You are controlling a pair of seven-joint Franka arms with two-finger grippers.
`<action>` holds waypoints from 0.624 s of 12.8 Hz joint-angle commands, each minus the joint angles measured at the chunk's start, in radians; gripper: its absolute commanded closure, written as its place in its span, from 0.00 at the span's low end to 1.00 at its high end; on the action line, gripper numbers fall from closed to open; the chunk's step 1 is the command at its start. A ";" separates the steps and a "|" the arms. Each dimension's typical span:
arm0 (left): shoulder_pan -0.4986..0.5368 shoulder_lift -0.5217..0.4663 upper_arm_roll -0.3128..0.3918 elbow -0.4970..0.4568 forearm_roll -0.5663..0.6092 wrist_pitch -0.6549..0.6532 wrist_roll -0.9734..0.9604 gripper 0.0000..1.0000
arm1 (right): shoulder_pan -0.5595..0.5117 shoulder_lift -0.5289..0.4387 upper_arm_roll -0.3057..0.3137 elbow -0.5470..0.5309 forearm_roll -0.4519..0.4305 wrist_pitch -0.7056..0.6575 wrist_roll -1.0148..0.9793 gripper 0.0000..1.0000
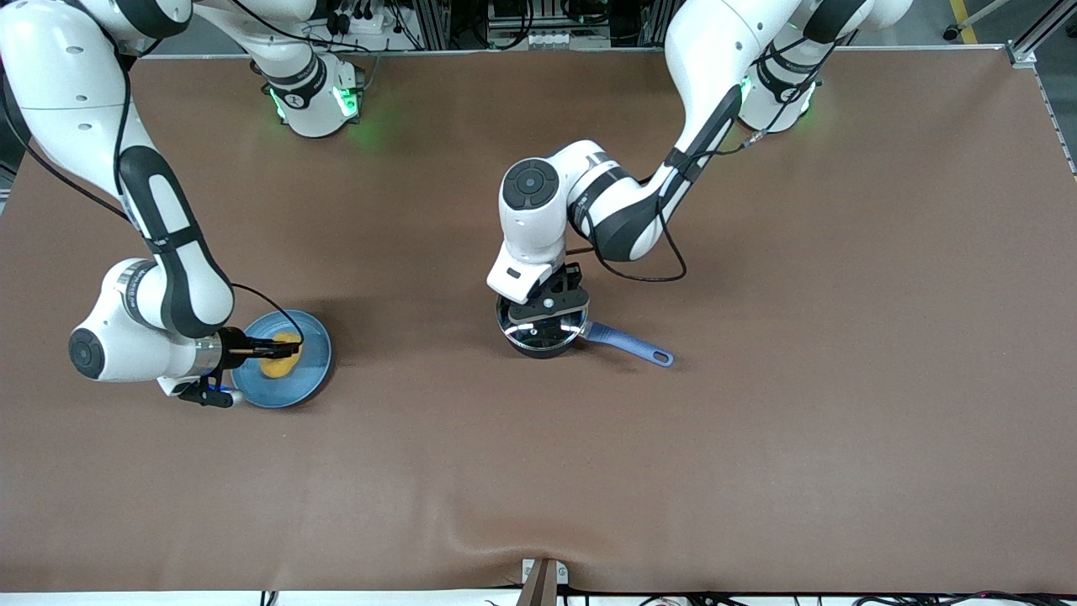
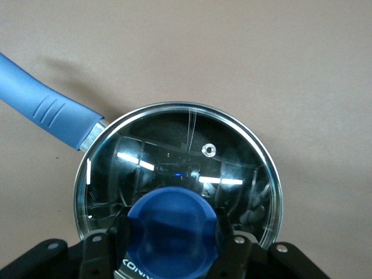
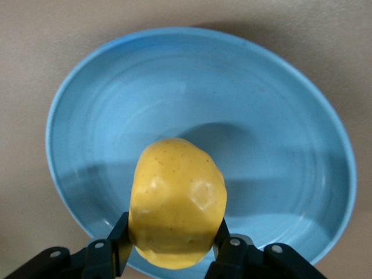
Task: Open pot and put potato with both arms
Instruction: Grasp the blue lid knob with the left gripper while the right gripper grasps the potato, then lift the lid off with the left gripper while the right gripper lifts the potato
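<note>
The potato (image 1: 280,355) lies on the plate (image 1: 313,328) toward the right arm's end; the pot (image 1: 543,335) mid-table.

A flat blue plate (image 1: 311,374) rests on the brown table (image 1: 757,438) toward the right arm's end.

Yellow potato (image 3: 176,203), blue plate (image 3: 279,133)
</note>
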 commanded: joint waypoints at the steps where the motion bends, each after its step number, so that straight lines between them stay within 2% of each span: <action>1: 0.013 -0.099 0.006 0.008 0.019 -0.046 0.013 1.00 | 0.018 -0.023 0.001 0.017 0.020 -0.041 0.002 0.65; 3: 0.076 -0.196 0.004 0.008 0.013 -0.173 0.134 1.00 | 0.032 -0.055 0.003 0.045 0.018 -0.073 -0.002 0.65; 6: 0.206 -0.311 -0.005 -0.002 -0.022 -0.290 0.324 1.00 | 0.122 -0.089 0.001 0.117 0.018 -0.109 0.001 0.65; 8: 0.327 -0.388 -0.005 -0.063 -0.047 -0.341 0.473 1.00 | 0.208 -0.124 0.001 0.118 0.018 -0.104 0.077 0.65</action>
